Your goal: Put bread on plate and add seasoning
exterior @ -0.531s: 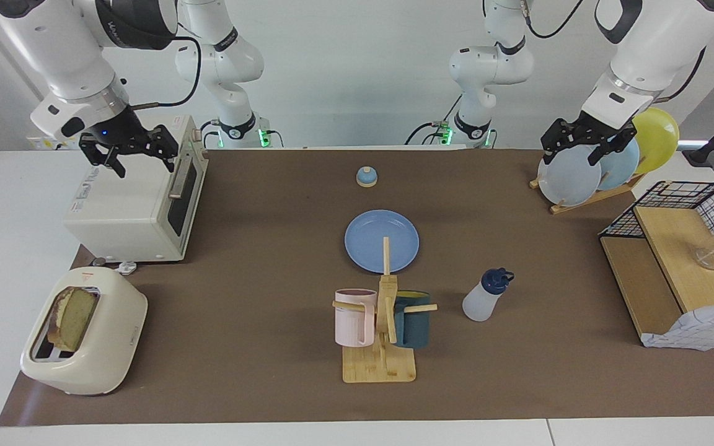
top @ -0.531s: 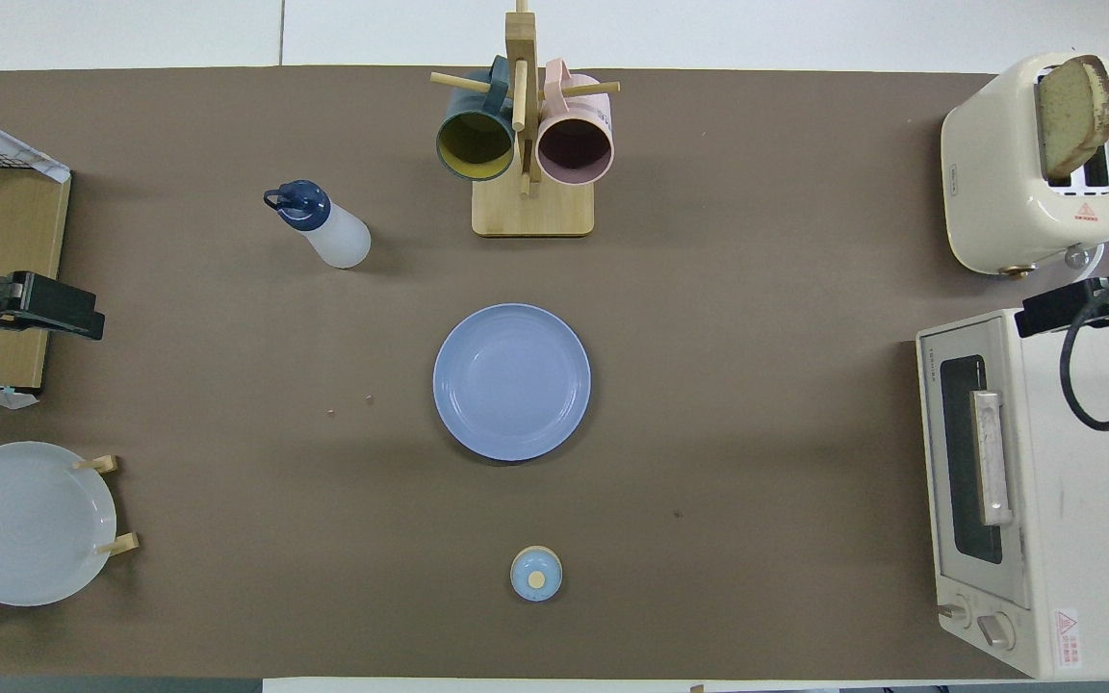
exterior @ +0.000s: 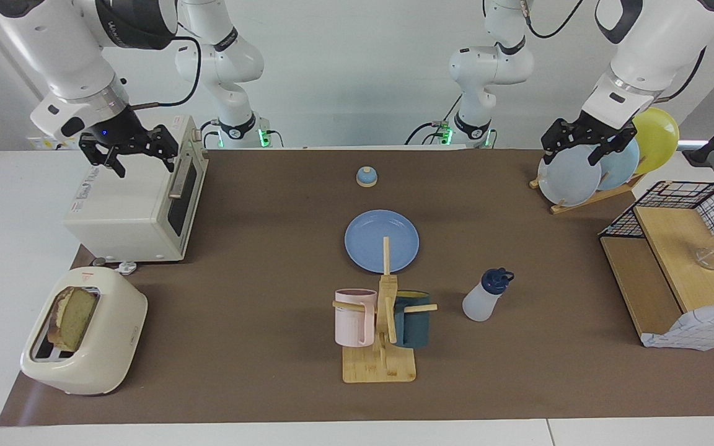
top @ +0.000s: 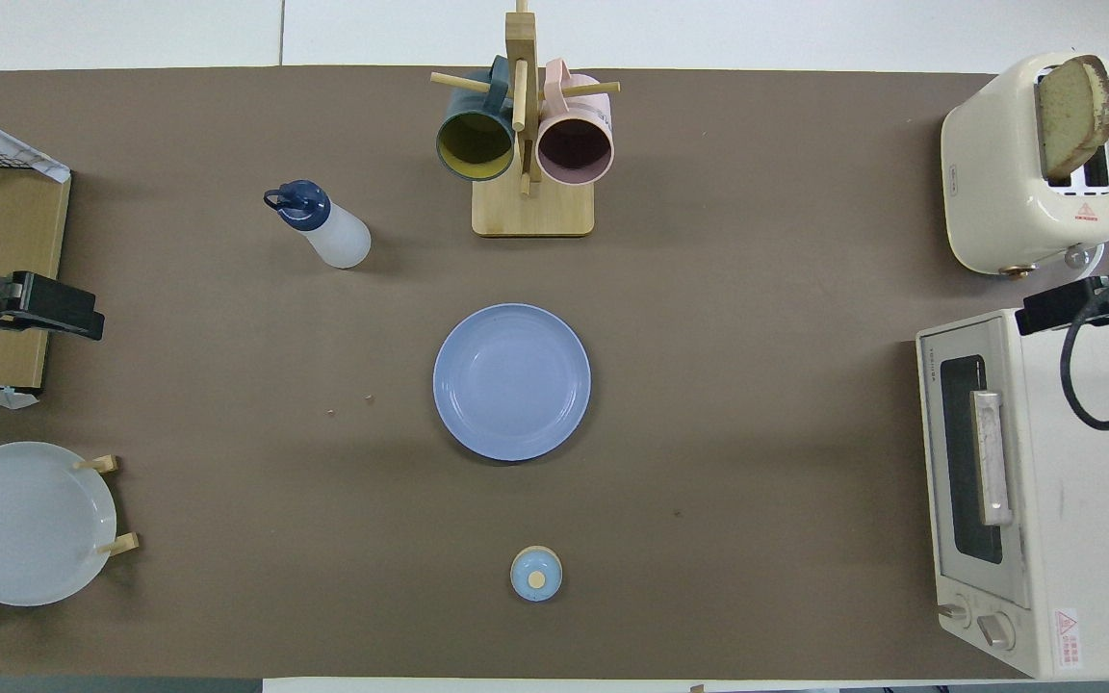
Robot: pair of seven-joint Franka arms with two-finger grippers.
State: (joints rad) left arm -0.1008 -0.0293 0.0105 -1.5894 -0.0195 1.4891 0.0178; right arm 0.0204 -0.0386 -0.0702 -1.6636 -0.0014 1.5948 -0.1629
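The bread (exterior: 75, 316) is a tan slice with a brown crust standing upright in the slot of a cream toaster (exterior: 106, 347), at the right arm's end of the table; it also shows in the overhead view (top: 1074, 106). The round blue plate (exterior: 382, 240) lies flat and bare at mid-table, also in the overhead view (top: 511, 381). The seasoning bottle (exterior: 486, 296), whitish with a navy cap, stands farther from the robots than the plate, toward the left arm's end (top: 323, 226). My right gripper (exterior: 140, 162) hangs open and empty over the toaster oven. My left gripper (exterior: 571, 156) hangs open and empty near the wire-and-wood shelf.
A white toaster oven (exterior: 140, 210) stands nearer to the robots than the toaster. A wooden mug tree (exterior: 382, 322) with a pink mug and a dark blue mug stands beside the bottle. A small bell (exterior: 366, 176), a rack of upright plates (exterior: 571, 179) and a wire-and-wood shelf (exterior: 673, 260) are also here.
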